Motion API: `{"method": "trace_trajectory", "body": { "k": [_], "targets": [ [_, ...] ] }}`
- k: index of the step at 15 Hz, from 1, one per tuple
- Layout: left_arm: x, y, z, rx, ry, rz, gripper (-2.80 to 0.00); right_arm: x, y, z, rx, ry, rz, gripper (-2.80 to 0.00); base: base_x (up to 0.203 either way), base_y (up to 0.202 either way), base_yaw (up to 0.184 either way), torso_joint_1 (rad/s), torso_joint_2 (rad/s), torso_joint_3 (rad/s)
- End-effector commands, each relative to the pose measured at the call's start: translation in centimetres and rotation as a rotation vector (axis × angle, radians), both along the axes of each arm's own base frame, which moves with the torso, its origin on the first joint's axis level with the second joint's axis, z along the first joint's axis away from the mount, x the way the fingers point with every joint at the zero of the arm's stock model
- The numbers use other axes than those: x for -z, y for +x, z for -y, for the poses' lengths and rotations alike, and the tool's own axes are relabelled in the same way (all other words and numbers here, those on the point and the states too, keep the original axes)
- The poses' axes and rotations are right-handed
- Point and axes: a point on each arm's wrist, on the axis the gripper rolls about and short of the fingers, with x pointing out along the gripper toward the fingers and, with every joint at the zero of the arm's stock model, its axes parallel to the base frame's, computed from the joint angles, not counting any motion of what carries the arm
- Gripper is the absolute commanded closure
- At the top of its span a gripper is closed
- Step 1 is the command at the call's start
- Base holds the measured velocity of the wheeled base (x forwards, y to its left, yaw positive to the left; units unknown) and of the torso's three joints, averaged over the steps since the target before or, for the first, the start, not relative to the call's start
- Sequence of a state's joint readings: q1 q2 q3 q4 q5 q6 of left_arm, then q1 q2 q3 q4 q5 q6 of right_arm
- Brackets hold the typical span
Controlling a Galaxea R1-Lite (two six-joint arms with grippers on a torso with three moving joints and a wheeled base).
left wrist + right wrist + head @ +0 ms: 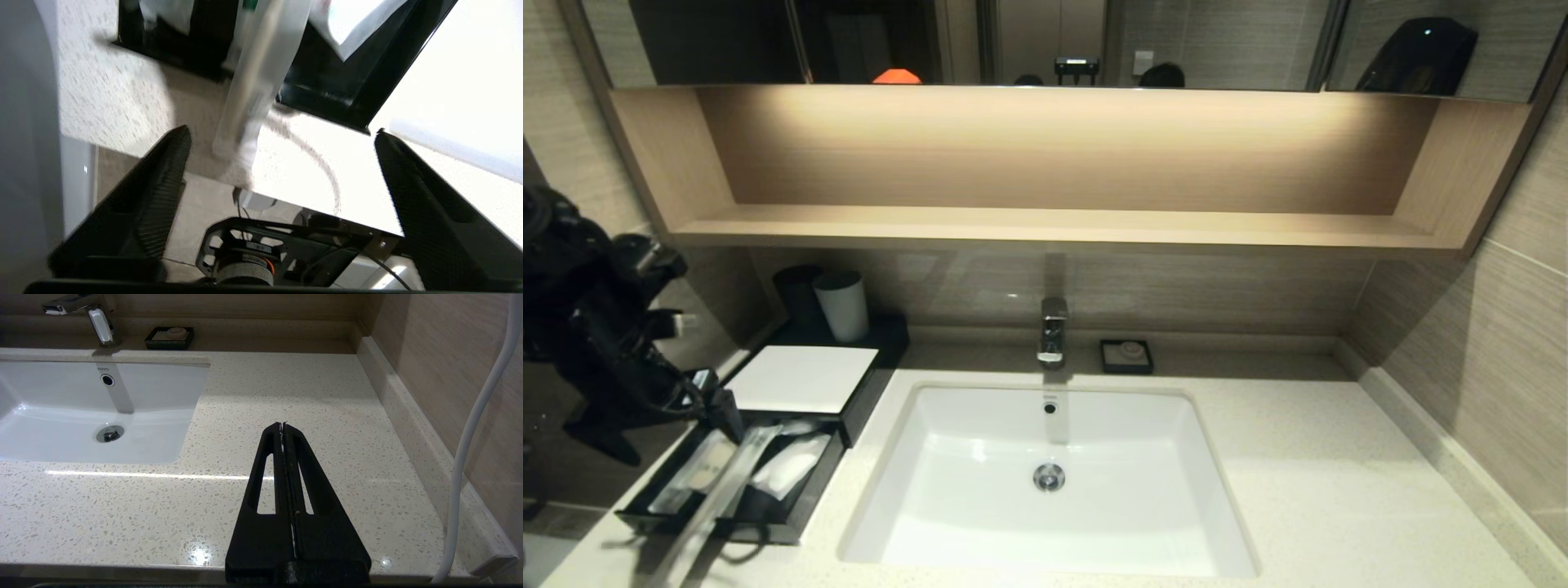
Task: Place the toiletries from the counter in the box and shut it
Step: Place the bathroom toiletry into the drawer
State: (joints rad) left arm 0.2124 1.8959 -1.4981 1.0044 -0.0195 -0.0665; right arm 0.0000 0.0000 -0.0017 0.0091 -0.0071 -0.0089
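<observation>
Left gripper (282,134): jaws spread wide, nothing between them. It hangs above the counter's (1307,490) front-left corner, just short of the box's (800,377) pulled-out drawer (792,516); in head view the arm sits at far left with its fingertips (721,400) over the drawer's rear-left area.

Box: low black unit w/ flat white top panel, at the left end of the counter, beside the sink (1049,482). Drawer stands open toward the counter's front edge.

Toiletries:
- Packet 1 (719,498): long slim stick in clear wrap, lies diagonally, upper end inside the drawer, lower end sticking out over the drawer's front rim onto the counter. Left wrist view shows the same packet (257,81) crossing the black rim, a green mark near its far end.
- Packet 2 (693,472): flat in the drawer's left part, approx. parallel to packet 1.
- White sachets (791,464) occupy the drawer's right part.

Right gripper (283,428): jaws pressed together, empty, above bare counter to the right of the sink.

Misc.: light grey cup (843,305) behind the box; faucet (1052,330) and soap dish (1126,356) at the counter's rear.
</observation>
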Motion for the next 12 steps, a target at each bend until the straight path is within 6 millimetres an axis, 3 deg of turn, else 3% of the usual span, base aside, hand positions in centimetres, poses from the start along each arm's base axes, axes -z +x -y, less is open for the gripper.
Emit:
{"method": "trace_trajectory", "body": {
  "k": [1,4,8,12],
  "targets": [
    [0.7,-2.8,0.0,-0.012,-0.006,-0.024,0.00,0.0,0.0,0.0,-0.001,0.000,0.000,0.00,0.000,0.000,0.000,0.000,0.00,0.000],
    [2.8,-4.9,-0.6,-0.010,-0.010,-0.063,0.00,0.0,0.0,0.0,0.001,0.000,0.001,0.00,0.000,0.000,0.000,0.000,0.00,0.000],
    [4.0,-6.8,-0.4,0.026,-0.011,-0.087,0.00,0.0,0.0,0.0,0.001,0.000,0.001,0.00,0.000,0.000,0.000,0.000,0.00,0.000],
    [6.1,-7.2,-0.3,0.049,-0.008,-0.097,0.00,0.0,0.0,0.0,0.001,0.000,0.000,0.00,0.000,0.000,0.000,0.000,0.00,0.000]
  ]
}}
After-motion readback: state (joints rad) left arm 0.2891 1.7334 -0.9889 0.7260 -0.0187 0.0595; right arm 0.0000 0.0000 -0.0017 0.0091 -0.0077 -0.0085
